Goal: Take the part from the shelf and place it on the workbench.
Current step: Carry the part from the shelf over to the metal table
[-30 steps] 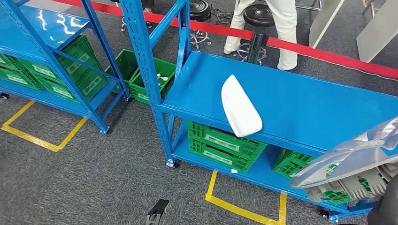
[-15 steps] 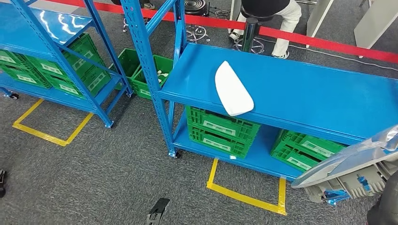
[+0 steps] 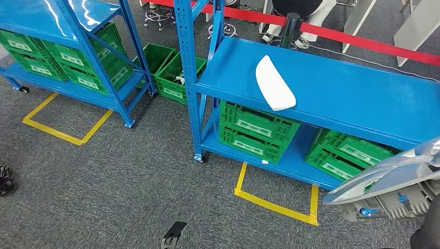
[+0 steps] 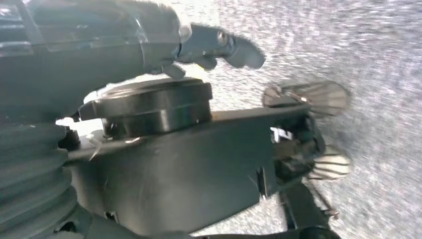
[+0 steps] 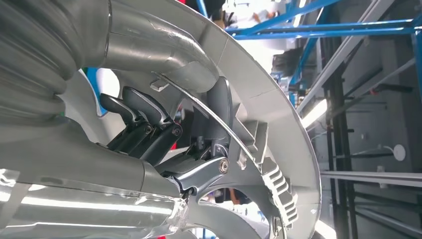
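Observation:
My right hand [image 5: 164,134] grips a silver-grey moulded part [image 3: 386,179] with a ribbed underside; in the head view the part hangs at the lower right, in front of the blue shelf [image 3: 353,98]. In the right wrist view the dark fingers [image 5: 142,117] curl behind the part's curved rim [image 5: 278,124] and the thumb presses its edge. A white elongated part [image 3: 274,84] lies on the shelf's top board, partly over the front edge. My left hand [image 4: 199,45] hangs over the grey carpet with its thumb out and nothing in it.
Green crates [image 3: 257,129] fill the shelf's lower level. A second blue shelf [image 3: 67,46] with crates stands to the left. Yellow tape marks [image 3: 275,205] lie on the carpet. A red barrier [image 3: 363,41], a stool and a person's legs [image 3: 306,21] are behind the shelf.
The whole picture has shifted as the camera moved: both shelves now sit higher and further right in the view. The held grey part stays at the lower right.

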